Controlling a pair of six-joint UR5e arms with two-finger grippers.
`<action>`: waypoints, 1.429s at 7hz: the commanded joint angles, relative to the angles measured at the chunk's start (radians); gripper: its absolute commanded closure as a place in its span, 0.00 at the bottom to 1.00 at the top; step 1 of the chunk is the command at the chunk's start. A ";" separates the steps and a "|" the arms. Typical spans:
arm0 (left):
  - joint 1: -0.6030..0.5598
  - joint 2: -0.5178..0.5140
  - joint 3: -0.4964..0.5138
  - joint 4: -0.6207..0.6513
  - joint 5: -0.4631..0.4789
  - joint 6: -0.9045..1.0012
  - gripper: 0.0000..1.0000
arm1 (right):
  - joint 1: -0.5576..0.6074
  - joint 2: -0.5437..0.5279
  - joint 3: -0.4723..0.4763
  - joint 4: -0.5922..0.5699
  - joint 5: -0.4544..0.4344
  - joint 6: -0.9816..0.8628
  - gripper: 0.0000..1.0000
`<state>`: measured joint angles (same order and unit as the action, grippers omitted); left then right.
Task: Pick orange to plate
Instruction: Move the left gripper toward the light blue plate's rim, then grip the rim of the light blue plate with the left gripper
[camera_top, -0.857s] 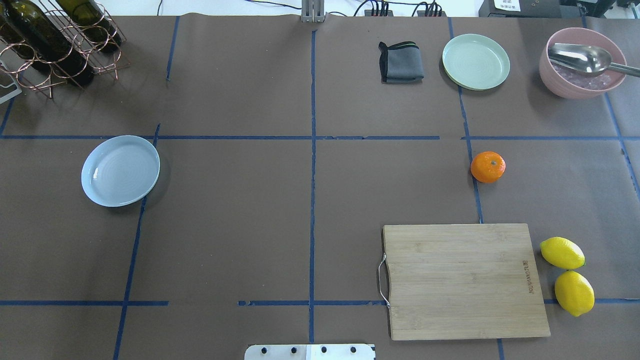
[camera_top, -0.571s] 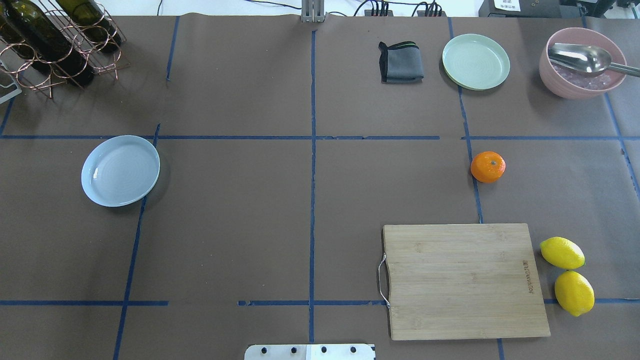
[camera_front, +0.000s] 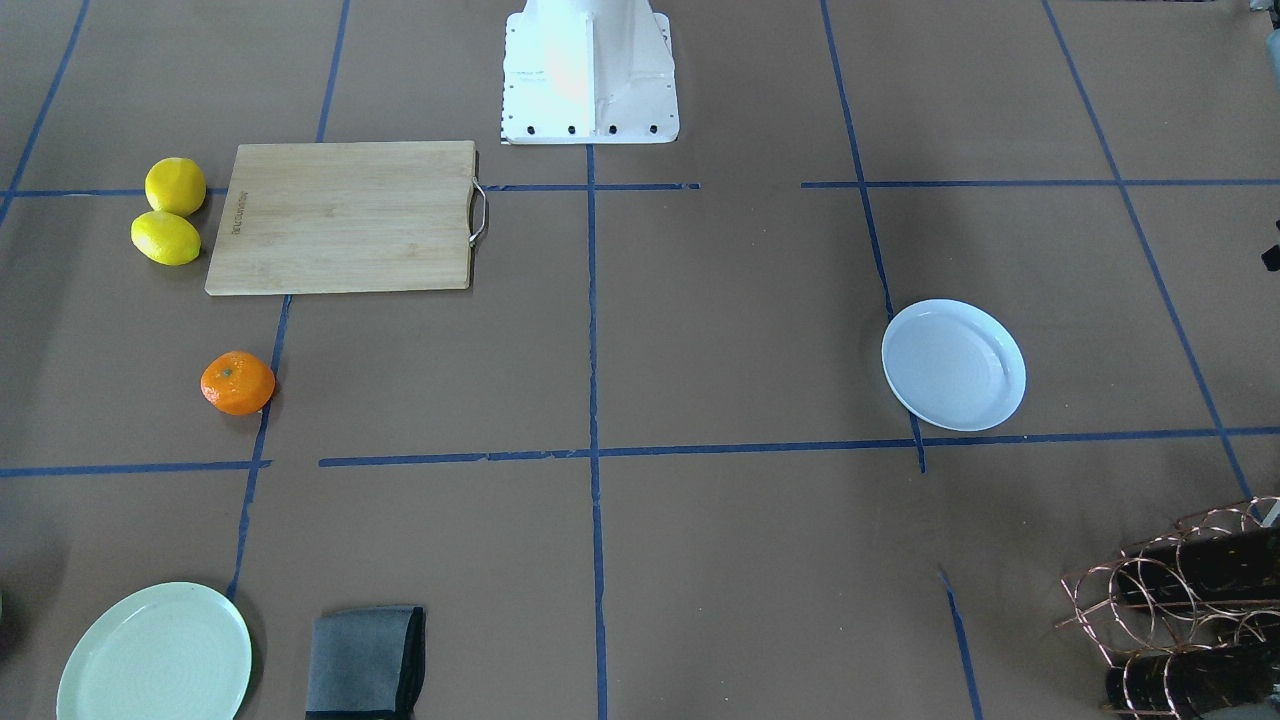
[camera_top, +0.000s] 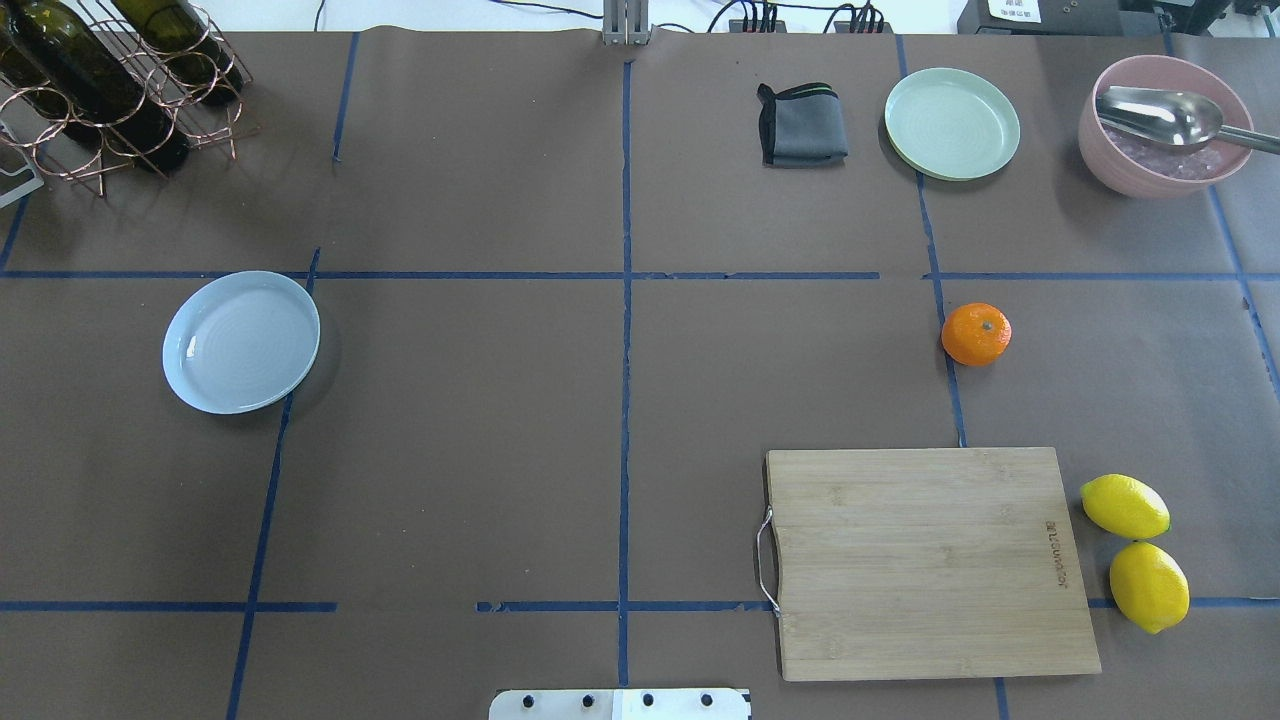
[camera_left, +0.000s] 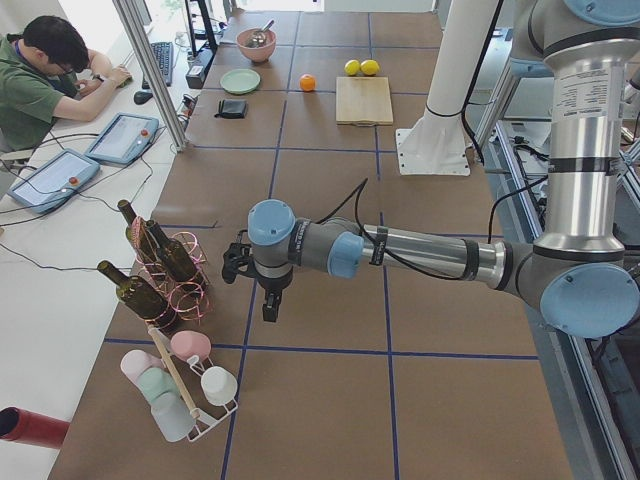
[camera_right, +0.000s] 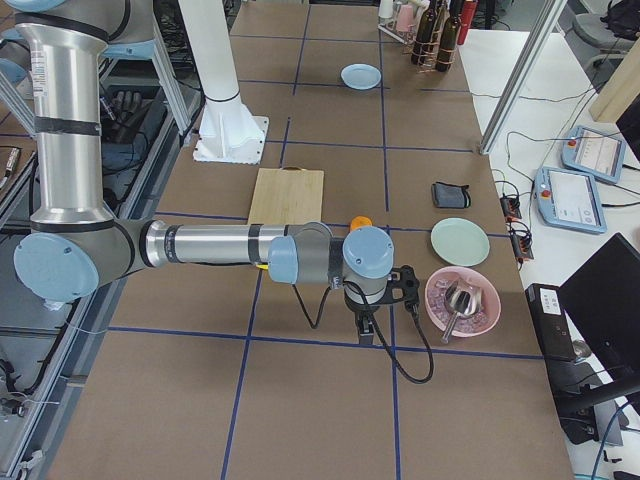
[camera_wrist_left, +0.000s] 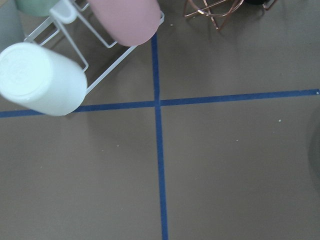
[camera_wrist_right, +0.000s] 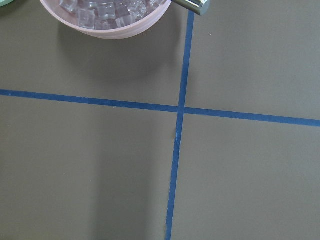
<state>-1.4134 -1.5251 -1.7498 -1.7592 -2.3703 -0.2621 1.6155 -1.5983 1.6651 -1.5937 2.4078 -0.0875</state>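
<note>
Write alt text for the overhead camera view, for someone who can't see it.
A small round orange fruit sits right of centre on the brown paper-covered table, far from the round bluish-white plate at left. A rectangular wooden cutting board and two yellow lemons lie nearer the robot; no arm shows.

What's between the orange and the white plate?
No object between orange and plate: just bare table paper crossed by blue tape, per the overhead view.
</note>
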 joint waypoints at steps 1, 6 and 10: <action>0.169 0.006 -0.013 -0.177 0.006 -0.284 0.00 | -0.018 0.003 0.007 0.000 -0.002 0.005 0.00; 0.472 -0.041 0.143 -0.506 0.221 -0.737 0.03 | -0.035 0.067 0.007 -0.009 -0.003 0.008 0.00; 0.513 -0.085 0.190 -0.508 0.295 -0.770 0.24 | -0.035 0.069 0.009 -0.009 0.001 0.008 0.00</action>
<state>-0.9077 -1.5941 -1.5804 -2.2660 -2.0819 -1.0289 1.5801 -1.5321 1.6734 -1.5997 2.4076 -0.0798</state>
